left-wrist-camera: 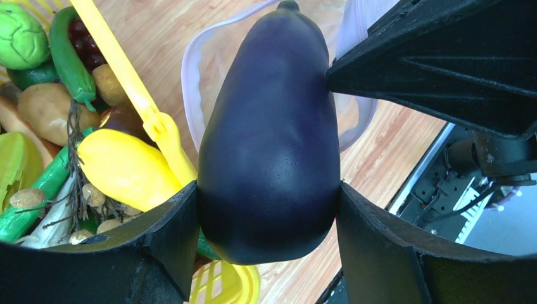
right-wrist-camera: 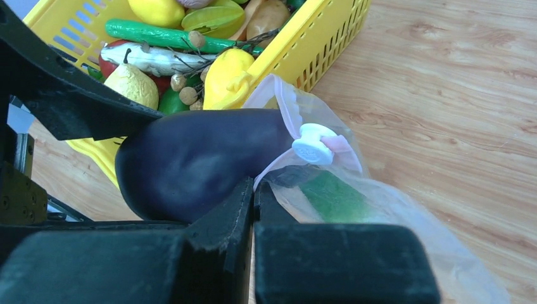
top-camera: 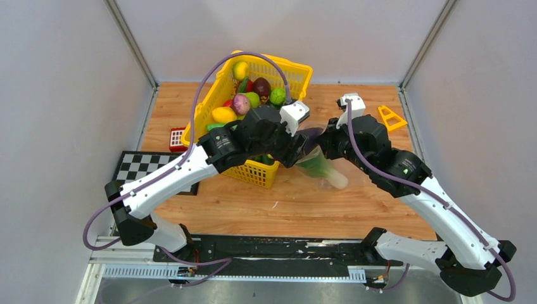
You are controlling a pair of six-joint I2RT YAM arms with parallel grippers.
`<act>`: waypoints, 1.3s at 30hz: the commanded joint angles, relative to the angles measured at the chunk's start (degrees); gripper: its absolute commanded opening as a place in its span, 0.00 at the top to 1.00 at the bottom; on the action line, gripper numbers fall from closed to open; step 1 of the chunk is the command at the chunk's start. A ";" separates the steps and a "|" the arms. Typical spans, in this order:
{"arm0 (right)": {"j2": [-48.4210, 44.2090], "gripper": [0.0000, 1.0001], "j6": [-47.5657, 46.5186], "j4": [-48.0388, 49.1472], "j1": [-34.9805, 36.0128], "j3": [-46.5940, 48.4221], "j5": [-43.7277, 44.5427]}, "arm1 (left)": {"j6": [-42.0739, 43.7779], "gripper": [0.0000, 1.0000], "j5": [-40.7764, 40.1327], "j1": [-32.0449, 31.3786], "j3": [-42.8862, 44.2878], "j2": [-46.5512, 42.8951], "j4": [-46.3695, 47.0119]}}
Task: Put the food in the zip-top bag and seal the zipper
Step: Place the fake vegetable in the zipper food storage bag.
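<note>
food (top-camera: pixel 244 101): glossy toy fruits and vegetables are piled in the yellow basket (top-camera: pixel 297 73) at the upper middle of the top view. One green piece (right-wrist-camera: pixel 332 196) is seen inside the zip-top bag (top-camera: pixel 334 179).
eggplant (left-wrist-camera: pixel 269 145): a dark purple piece is held off the counter (top-camera: pixel 253 202) at the centre of the left wrist view. Its narrow end is pointed into the bag's open mouth. In the right wrist view that end is partly hidden behind the mouth edge.
left hand (left-wrist-camera: pixel 269 190): it is clamped on the wide half of the eggplant, with one finger pressed against each side.
right hand (right-wrist-camera: pixel 253 196): its fingers are closed together, and the bag's pink mouth edge is pinched between them.
zip-top bag: clear and crinkled, it is found at the centre of the top view between the two hands, just right of the basket's near corner.
zipper (left-wrist-camera: pixel 188 73): the pale pink strip is spread into an open loop around the mouth. A white slider (right-wrist-camera: pixel 315 144) is seen on it, just beside the eggplant's narrow end.
counter: a wood-grain surface by which the basket is carried.
</note>
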 commanded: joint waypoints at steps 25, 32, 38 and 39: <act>-4.97 1.00 -19.77 8.25 -0.05 -3.49 -21.97 | 14.79 0.70 14.22 -0.41 7.47 1.49 -4.97; -6.64 1.00 -15.19 10.49 -0.04 -6.00 -17.82 | 12.65 0.54 15.50 -0.45 8.29 3.77 -4.23; -9.31 1.00 -12.28 14.36 0.02 -9.15 -13.65 | 8.83 0.24 14.35 -0.45 1.56 0.13 4.18; -9.53 1.00 -11.69 14.44 -0.04 -9.51 -12.28 | 8.42 0.20 14.00 -0.45 0.71 -0.66 5.35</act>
